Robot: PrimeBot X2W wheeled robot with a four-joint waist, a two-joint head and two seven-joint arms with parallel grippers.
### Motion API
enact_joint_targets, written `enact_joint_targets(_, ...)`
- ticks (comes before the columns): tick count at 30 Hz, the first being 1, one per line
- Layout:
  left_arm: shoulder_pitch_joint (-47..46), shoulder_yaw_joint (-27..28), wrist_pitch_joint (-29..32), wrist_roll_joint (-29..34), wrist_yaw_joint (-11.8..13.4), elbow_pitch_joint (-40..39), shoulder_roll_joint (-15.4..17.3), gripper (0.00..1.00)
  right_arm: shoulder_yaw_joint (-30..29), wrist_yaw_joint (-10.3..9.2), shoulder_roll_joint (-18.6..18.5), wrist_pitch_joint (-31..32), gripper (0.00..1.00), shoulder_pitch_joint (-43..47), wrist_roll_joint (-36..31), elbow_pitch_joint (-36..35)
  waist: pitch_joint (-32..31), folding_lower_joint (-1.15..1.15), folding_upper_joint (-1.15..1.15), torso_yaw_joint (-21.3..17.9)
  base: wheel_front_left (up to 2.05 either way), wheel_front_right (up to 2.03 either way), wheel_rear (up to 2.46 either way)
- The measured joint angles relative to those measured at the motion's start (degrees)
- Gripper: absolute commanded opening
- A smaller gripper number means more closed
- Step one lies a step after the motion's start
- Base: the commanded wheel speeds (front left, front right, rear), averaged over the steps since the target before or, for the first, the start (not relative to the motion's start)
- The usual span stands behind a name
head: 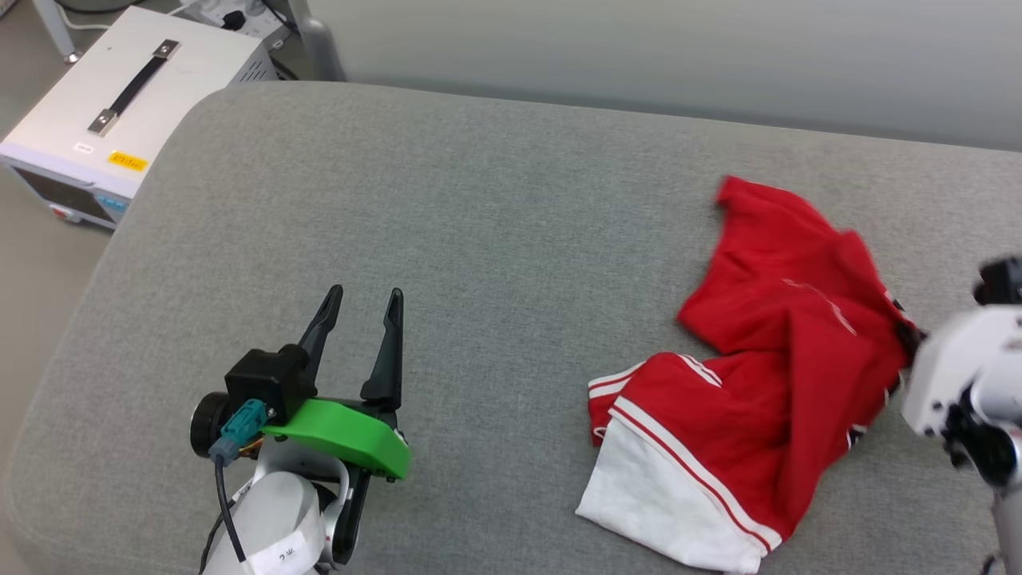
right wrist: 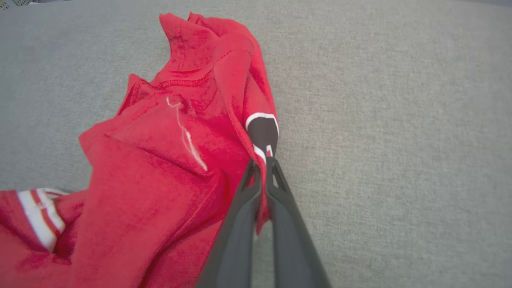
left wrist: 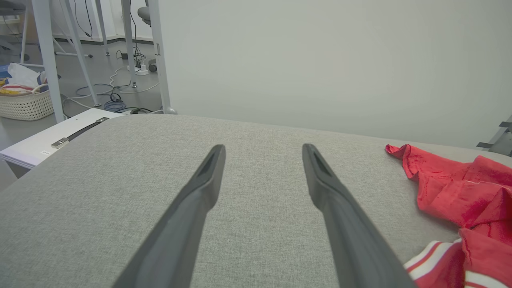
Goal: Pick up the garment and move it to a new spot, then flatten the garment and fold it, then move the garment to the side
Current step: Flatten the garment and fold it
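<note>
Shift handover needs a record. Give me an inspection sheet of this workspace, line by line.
Surface: grey fabric cushion, rounded corners.
Job's things: garment, red with white striped trim, crumpled on the robot's right side.
Clutter: nothing seen.
Grippers: left gripper open, empty, over the cushion; right gripper shut on the garment's edge.
Cables: black cable at the left wrist; loose cables on the floor.
Surroundings: white box with black handle, pale wall, basket beyond.
</note>
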Motion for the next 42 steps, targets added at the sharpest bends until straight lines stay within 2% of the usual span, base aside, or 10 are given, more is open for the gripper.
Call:
enact_joint_targets(6,0.3,0.1,0.0,0.1,-0.1,0.6,0.0,1.0,-11.6,0.0,5.1,-1.1,0.0,10.6,-0.9,0.6,-1.0,0.0,0.0,-1.8,0.0,0.0,0.0)
enact_joint_targets(11,0.5,-0.2,0.0,0.2,-0.1,0.9,0.1,1.0,-16.4,0.01,10.2,-1.3,0.0,16.9,-2.4,-0.6,-1.5,0.0,0.0,-2.5,0.0,0.0,0.0)
enact_joint_targets(12,0.6,-0.2,0.0,0.1,-0.1,0.9,0.1,1.0,-16.6,0.01,11.0,-1.2,0.1,18.0,-2.7,-1.0,-1.5,0.0,0.0,-2.5,0.0,0.0,0.0)
enact_joint_targets(13,0.6,-0.3,0.0,0.1,-0.1,1.0,0.1,1.0,-16.8,0.01,11.5,-1.2,0.42,18.8,-2.8,-1.5,-1.5,0.0,0.0,-2.5,0.0,0.0,0.0)
enact_joint_targets(14,0.6,-0.3,0.0,0.1,-0.1,1.1,0.1,1.0,-17.0,0.01,12.2,-1.7,1.0,19.6,-2.8,-2.2,-1.6,0.0,0.0,-2.5,0.0,0.0,0.0)
enact_joint_targets(17,0.7,-0.4,0.0,0.1,-0.1,1.3,0.3,1.0,-18.0,0.01,13.8,-5.6,1.0,20.9,-2.8,-4.6,-1.8,0.0,0.0,-2.5,0.0,0.0,0.0)
enact_joint_targets(22,1.9,-0.6,0.1,0.1,-0.1,1.6,0.7,1.0,-17.7,0.0,15.3,-18.0,1.0,21.6,-4.0,-9.7,-3.0,0.0,0.0,-2.6,0.0,0.0,0.0)
enact_joint_targets(28,3.3,-0.7,1.0,0.0,0.0,1.6,1.4,1.0,-13.7,0.0,15.4,-27.6,1.0,22.2,-7.5,-15.6,-4.7,0.0,0.0,-2.8,0.0,0.0,0.0)
enact_joint_targets(33,4.0,-0.8,1.7,-0.2,0.1,1.2,1.9,1.0,-9.0,0.0,15.1,-31.7,1.0,23.8,-10.0,-19.6,-5.8,0.0,0.0,-2.8,0.0,0.0,0.0)
enact_joint_targets(42,4.7,-1.4,3.7,-0.4,0.6,0.4,2.5,1.0,-2.9,0.0,14.6,-32.3,1.0,28.1,-11.9,-25.6,-7.1,0.0,0.0,-3.7,0.0,0.0,0.0)
